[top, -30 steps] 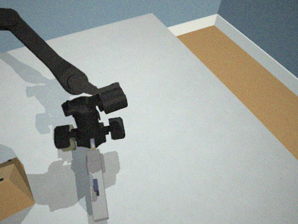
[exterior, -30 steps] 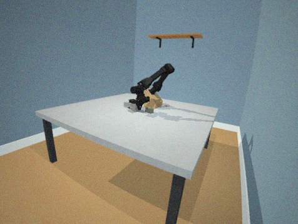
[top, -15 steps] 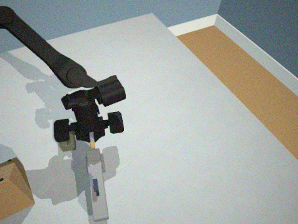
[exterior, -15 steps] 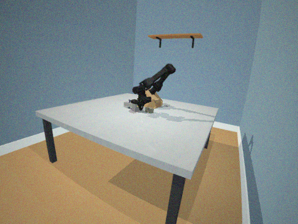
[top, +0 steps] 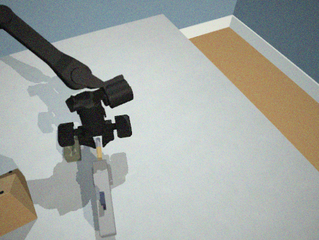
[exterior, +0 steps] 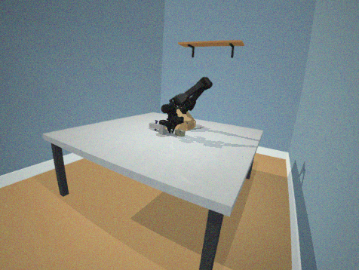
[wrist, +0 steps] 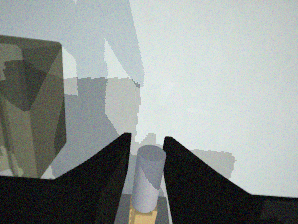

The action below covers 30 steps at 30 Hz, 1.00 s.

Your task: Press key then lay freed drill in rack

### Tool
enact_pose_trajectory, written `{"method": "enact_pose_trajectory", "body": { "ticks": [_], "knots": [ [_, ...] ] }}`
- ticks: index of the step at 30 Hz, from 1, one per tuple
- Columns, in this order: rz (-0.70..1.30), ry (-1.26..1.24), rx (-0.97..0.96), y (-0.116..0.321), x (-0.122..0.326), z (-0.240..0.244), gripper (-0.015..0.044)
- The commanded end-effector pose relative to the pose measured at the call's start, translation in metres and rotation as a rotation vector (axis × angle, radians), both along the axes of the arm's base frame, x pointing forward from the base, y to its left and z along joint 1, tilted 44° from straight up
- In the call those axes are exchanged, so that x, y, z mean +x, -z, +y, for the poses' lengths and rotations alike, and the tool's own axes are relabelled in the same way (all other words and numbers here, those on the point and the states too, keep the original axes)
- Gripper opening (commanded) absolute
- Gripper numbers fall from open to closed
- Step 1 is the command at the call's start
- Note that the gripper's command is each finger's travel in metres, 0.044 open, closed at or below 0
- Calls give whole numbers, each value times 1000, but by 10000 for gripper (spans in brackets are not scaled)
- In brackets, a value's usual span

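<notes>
Slim drill, grey tip on an orange shank (top: 99,151), pokes out of the long grey block housing (top: 104,201) at its arm-side end, tip between the jaws. Black gripper (top: 97,142) slack, straddling the tip, not clamped. Prob. light, rigid, smooth and slippery; best grip is square across the round grey end.
</notes>
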State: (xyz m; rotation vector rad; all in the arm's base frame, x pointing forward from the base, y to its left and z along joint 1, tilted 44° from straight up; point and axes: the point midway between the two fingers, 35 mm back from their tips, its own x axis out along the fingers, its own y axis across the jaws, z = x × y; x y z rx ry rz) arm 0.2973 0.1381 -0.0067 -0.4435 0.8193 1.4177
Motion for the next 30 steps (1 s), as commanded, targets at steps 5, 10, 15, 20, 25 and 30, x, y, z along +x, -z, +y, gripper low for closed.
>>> {"method": "enact_pose_trajectory", "body": {
  "ticks": [5, 10, 15, 20, 25, 30],
  "knots": [
    [1, -1, -1, 1, -1, 0, 289],
    [-1, 0, 2, 4, -1, -2, 420],
    [-1, 1, 2, 6, -1, -3, 440],
    [-1, 1, 2, 8, -1, -4, 440],
    [-1, 1, 2, 10, -2, -5, 440],
    [-1, 1, 2, 12, -2, -6, 440]
  ]
}}
